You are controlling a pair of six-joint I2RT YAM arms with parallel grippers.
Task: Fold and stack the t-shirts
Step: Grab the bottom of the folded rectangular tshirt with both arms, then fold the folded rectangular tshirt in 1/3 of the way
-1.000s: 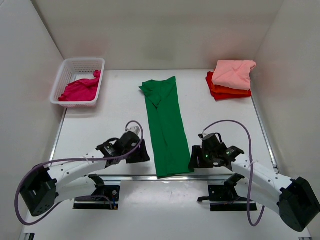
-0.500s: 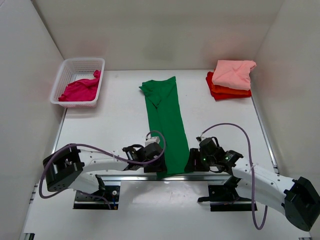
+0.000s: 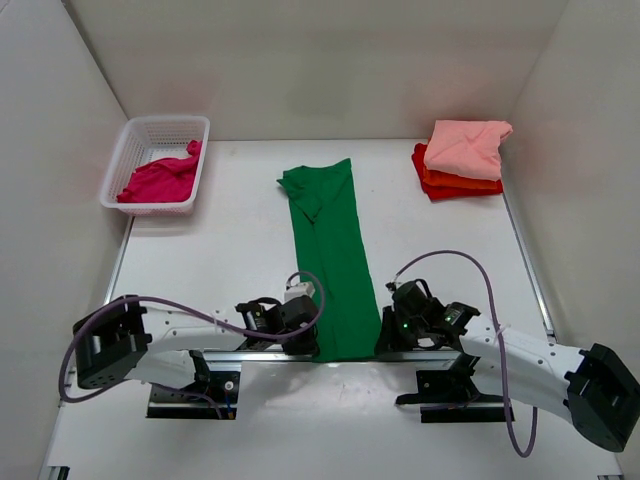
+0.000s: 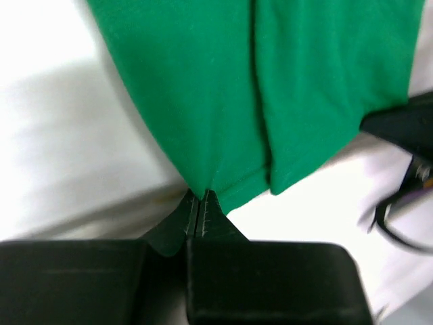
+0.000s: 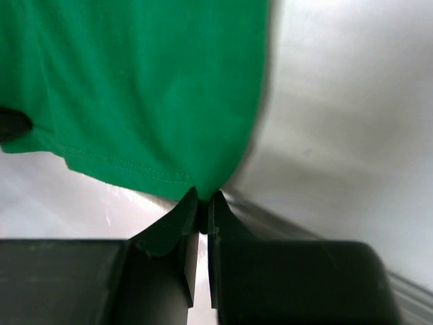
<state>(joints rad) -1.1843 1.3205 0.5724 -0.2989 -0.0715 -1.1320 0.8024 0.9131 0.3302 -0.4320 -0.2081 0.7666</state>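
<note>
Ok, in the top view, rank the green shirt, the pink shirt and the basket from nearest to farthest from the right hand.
1. Green shirt, centre; the right hand is shut on its near corner.
2. Pink shirt, far right.
3. Basket, far left.

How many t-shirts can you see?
4: a green one stretched mid-table, a magenta one in the basket far left, a salmon pink one folded on a red one far right. More may hide in that pile.
</note>
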